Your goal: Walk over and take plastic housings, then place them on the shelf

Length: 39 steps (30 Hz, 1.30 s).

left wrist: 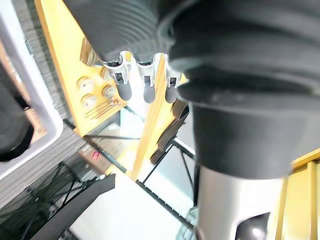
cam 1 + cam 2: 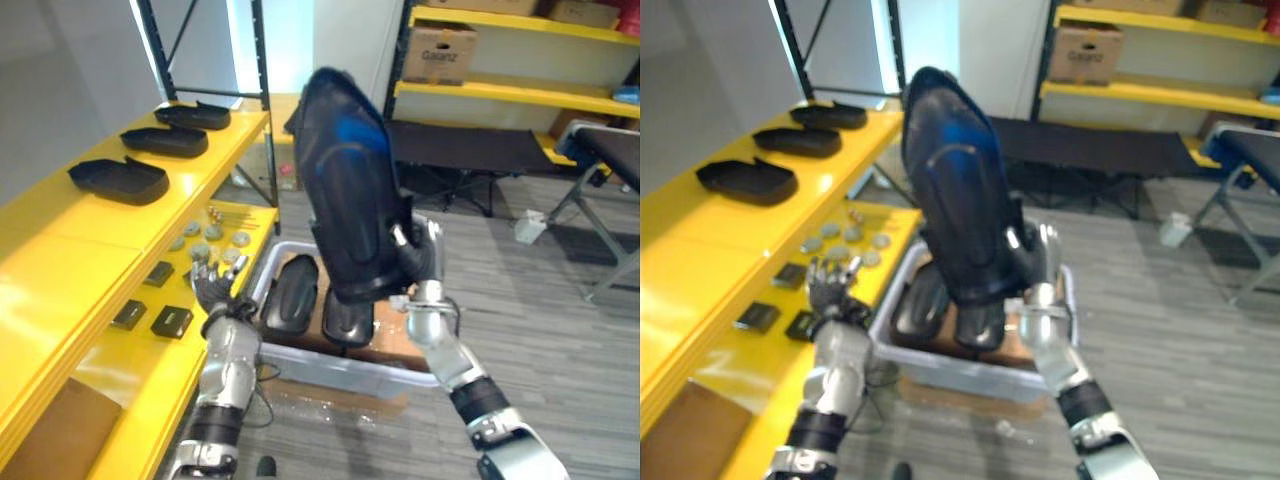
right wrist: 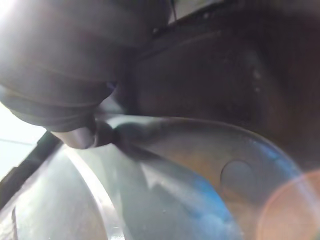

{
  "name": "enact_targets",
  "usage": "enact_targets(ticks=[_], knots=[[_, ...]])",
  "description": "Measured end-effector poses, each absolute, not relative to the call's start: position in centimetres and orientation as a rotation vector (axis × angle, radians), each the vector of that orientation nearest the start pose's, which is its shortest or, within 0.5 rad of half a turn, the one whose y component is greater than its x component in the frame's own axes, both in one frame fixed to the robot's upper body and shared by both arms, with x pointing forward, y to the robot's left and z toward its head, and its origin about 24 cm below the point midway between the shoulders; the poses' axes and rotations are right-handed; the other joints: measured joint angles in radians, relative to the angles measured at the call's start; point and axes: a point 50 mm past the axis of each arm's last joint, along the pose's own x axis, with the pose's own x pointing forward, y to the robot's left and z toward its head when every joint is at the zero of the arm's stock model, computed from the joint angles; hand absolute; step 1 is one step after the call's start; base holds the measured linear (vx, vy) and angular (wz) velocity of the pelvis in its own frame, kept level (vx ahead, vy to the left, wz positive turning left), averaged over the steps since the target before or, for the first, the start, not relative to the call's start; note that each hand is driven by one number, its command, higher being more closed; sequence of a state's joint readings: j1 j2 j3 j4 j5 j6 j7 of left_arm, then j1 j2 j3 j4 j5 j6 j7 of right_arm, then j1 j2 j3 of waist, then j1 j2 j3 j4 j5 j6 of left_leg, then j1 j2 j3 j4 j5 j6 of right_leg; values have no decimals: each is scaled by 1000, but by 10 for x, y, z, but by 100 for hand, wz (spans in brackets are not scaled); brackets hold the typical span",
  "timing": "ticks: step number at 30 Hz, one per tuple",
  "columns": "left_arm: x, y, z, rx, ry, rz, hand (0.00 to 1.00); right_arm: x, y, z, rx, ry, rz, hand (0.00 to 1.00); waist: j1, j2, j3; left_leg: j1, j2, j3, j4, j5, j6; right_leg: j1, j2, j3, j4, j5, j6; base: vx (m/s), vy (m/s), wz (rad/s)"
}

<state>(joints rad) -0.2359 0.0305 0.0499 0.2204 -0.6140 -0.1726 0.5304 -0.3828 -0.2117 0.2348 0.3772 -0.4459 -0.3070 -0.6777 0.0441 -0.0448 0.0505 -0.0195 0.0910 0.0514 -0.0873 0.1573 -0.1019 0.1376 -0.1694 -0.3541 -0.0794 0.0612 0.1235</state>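
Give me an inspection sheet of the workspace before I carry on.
Surface: shelf, yellow, upper level partly bare.
Job's things: raised housing near upright over the bin; bin housings inside it; three shelf housings on the upper level.
Clutter: discs and small black boxes on the shelf's lower level.
Hands: right hand shut on the raised housing; left hand open by the shelf edge.
Cables: nothing seen.
Surroundings: far shelf with a cardboard box; black bench.

Housings (image 2: 118,180) on shelf (image 2: 60,240), perhaps two in bin (image 2: 345,374)
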Motion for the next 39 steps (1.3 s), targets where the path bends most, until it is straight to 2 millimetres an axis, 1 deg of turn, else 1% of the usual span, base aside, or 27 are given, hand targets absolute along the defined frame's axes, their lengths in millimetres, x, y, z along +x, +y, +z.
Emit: enact_targets(ticks=[3, 7, 11, 14, 16, 19, 23, 27, 31, 32, 33, 39], knots=[[292, 180, 53, -626, -35, 491, 0, 309, -137, 95, -552, -538, -296, 100, 0, 0, 0, 0, 0, 0, 0, 0, 0, 0, 0, 0, 0, 0, 0, 0, 0, 0], [296, 170, 54, -678, -23, 324, 0, 309, -138, 95, -552, -538, -298, 100, 0, 0, 0, 1, 0, -1, 0, 0, 0, 1, 0, 0, 0, 0, 0, 0, 0, 0], [298, 145, 56, -738, 29, 91, 0, 311, -137, 97, -554, -542, -288, 100, 1, 3, 2, 1, -1, -1, 1, 0, 0, 2, 0, 0, 0, 0, 0, 0, 0, 0], [297, 127, 64, -695, 45, -82, 0, 314, -135, 103, -554, -561, -277, 100, 1, 9, 5, 1, -1, -2, 1, 0, 0, 1, 0, -1, 0, 0, 0, 0, 0, 0], [296, 117, 67, -720, 67, -170, 0, 315, -134, 106, -555, -569, -277, 100, 1, 12, 5, 1, -1, -2, 1, 0, 0, 2, 0, -1, 0, 0, 0, 0, 0, 0], [293, 106, 64, -743, 117, -226, 0, 316, -134, 107, -562, -573, -273, 100, 1, 14, 6, 1, -1, -2, 1, 0, 1, 1, -1, -1, 0, 0, 0, 0, 0, 0], [291, 99, 64, -748, 137, -290, 0, 316, -136, 107, -573, -571, -273, 100, 1, 14, 6, 1, -1, -3, 1, -1, 2, 1, -1, -2, 0, -2, 1, 0, 0, 0], [290, 101, 68, -747, 118, -326, 0, 317, -138, 108, -582, -574, -269, 100, 0, 14, 6, 1, -2, -3, 1, -2, 2, 1, -2, -3, 0, -3, 2, 0, 0, 0], [288, 102, 73, -812, 95, -372, 0, 319, -136, 112, -591, -588, -249, 100, 0, 14, 6, 0, -3, -3, 1, -2, 3, 1, -2, -3, 0, -3, 2, 0, 0, 0], [287, 101, 77, -814, 78, -384, 0, 319, -134, 112, -593, -590, -241, 100, 0, 14, 6, 0, -3, -4, 1, -2, 3, 1, -3, -3, 0, -3, 2, 0, 0, 4], [286, 102, 84, -792, 42, -376, 0, 318, -127, 109, -619, -588, -184, 100, 1, 14, 6, -1, -4, -8, 0, -2, 3, 2, -3, -7, 0, -6, 4, 0, 0, 4], [286, 105, 82, -757, 39, -331, 0, 316, -117, 104, -632, -586, -129, 100, 1, 14, 6, -5, -5, -13, 1, -3, 3, 2, -4, -15, 0, -8, 6, 0, 0, 2]])
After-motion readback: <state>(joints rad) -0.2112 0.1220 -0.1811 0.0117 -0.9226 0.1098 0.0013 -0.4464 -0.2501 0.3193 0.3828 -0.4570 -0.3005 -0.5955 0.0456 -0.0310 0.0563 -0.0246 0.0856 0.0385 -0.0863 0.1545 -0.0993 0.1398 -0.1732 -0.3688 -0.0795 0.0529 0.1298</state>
